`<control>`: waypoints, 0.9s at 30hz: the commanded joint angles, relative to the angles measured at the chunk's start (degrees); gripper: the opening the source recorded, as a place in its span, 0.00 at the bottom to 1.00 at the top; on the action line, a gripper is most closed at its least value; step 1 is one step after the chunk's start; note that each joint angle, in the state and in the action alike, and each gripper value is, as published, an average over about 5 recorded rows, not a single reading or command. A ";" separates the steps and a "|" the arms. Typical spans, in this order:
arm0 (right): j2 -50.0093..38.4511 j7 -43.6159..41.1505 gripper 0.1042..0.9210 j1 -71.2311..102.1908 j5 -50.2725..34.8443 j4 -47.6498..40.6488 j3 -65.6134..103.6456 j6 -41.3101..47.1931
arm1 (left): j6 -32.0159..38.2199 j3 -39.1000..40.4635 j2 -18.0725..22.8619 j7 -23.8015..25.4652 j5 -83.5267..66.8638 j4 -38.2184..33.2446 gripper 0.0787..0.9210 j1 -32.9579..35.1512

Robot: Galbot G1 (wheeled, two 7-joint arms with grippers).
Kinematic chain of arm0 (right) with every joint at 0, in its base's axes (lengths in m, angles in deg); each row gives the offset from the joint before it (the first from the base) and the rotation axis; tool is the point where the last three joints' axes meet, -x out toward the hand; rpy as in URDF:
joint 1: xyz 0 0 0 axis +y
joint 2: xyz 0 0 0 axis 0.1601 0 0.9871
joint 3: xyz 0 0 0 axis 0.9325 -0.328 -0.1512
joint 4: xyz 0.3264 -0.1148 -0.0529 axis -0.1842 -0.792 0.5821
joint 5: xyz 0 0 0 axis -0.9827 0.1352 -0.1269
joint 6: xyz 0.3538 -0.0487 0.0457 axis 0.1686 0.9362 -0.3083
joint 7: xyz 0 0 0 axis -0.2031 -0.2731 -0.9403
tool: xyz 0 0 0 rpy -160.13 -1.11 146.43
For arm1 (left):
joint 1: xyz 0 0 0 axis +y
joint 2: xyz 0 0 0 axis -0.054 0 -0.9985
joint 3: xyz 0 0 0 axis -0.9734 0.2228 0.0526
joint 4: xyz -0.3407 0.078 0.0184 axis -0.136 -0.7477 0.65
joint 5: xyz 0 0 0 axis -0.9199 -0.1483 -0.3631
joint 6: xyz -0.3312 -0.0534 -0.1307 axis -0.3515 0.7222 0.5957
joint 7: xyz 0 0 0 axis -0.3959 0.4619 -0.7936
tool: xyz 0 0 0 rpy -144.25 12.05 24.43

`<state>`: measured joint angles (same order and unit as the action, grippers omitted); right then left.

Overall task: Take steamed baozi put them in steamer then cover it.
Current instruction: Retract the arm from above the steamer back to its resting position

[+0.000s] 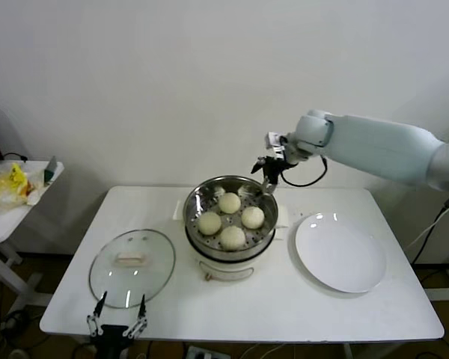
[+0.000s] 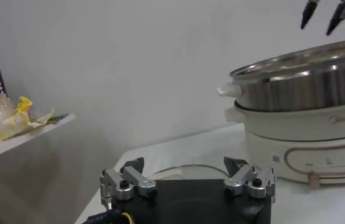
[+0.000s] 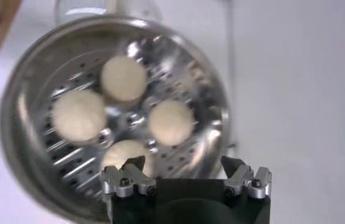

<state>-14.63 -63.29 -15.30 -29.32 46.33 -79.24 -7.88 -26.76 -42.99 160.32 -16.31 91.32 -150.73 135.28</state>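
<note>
White wall behind, a white table (image 1: 284, 314) carries the steamer (image 1: 230, 247) with all four buns (image 1: 233, 236) already on its perforated tray, so loading looks done. Above the pot's far rim the right gripper (image 1: 269, 173) hangs empty, fingers apart. Only covering remains: the glass lid (image 1: 132, 268) lies beside the pot, near the released left gripper (image 1: 118, 323) at the table's near edge.

Bright, even room light, soft shadows only. Head view sharp; glare streaks on the flat round glass lid (image 1: 132, 267) lower left and on the plain white round plate (image 1: 340, 251). Right wrist view blurred throughout: shiny round stainless-steel steamer pot (image 3: 29, 159) smeared, hot reflections on its rim. Left wrist view slightly soft.
</note>
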 commanded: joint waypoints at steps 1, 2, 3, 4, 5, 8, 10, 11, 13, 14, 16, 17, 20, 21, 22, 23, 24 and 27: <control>-16.39 22.10 0.88 25.33 2.91 7.57 34.31 -13.36 | 0.46 -0.49 0.55 -1.74 3.28 -0.57 0.88 -0.42; -17.12 23.68 0.88 28.72 3.09 8.51 38.13 -13.96 | 0.44 -0.62 0.54 -2.09 3.95 -0.67 0.88 -0.56; -17.84 25.20 0.88 32.31 3.24 9.48 42.15 -14.50 | 0.39 -0.69 0.55 -2.74 5.17 -0.74 0.88 -0.70; -18.48 26.43 0.88 35.56 3.36 10.36 45.65 -14.92 | 0.33 -0.70 0.61 -3.52 6.84 -0.80 0.88 -0.79; -19.14 27.35 0.88 38.82 3.54 11.08 48.20 -15.34 | 0.27 -0.63 0.70 -4.36 8.63 -0.91 0.88 -0.83; -20.40 28.51 0.88 49.17 3.79 12.24 55.46 -15.81 | 0.00 -0.14 1.01 -5.94 14.15 -1.55 0.88 -0.72; -20.78 31.19 0.88 55.11 3.87 12.30 58.11 -15.83 | -0.65 0.03 1.13 -6.05 16.99 -2.26 0.88 -0.70; -20.89 32.74 0.88 58.17 3.74 12.30 58.11 -16.47 | -1.33 -0.07 1.13 -6.04 18.74 -2.72 0.88 -0.80; -20.74 36.03 0.88 65.44 3.69 16.44 66.74 -17.76 | -2.73 -0.61 1.06 -5.94 22.77 -3.62 0.88 -1.09; -20.30 36.65 0.88 69.39 3.76 19.01 72.71 -18.41 | -3.45 -1.05 0.90 -5.99 25.36 -4.07 0.88 -1.38; -18.94 38.05 0.88 77.17 4.14 24.77 86.46 -19.01 | -4.94 -1.86 0.49 -6.56 31.12 -4.77 0.88 -2.03; -17.95 38.75 0.88 80.52 4.42 26.14 90.75 -18.94 | -5.95 -2.13 0.21 -7.08 33.94 -5.13 0.88 -2.48; -14.65 39.69 0.88 89.52 4.63 28.61 98.19 -18.74 | -9.06 -2.30 -0.98 -7.61 40.28 -5.86 0.88 -3.87; -13.72 39.80 0.88 92.43 4.63 29.00 99.37 -18.71 | -9.89 -2.25 -1.48 -7.07 42.16 -6.01 0.88 -4.37; -12.14 39.80 0.88 95.28 4.63 29.00 99.37 -18.71 | -10.58 -2.15 -2.06 -6.07 43.90 -6.08 0.88 -4.91; -10.43 39.80 0.88 98.29 4.81 30.40 102.73 -18.71 | -11.16 -1.99 -2.67 -5.02 45.60 -6.11 0.88 -5.53; -9.19 39.80 0.88 100.29 4.99 31.80 106.26 -18.71 | -11.75 -1.82 -3.27 -4.05 46.97 -6.12 0.88 -6.16; -5.40 39.31 0.88 104.88 5.22 36.85 118.15 -17.95 | -13.06 -1.06 -4.73 -1.97 49.56 -5.85 0.88 -7.79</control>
<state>-28.26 -29.67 57.74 -25.26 68.17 -2.87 -24.30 -33.21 -44.32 159.07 -21.53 121.14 -155.47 131.58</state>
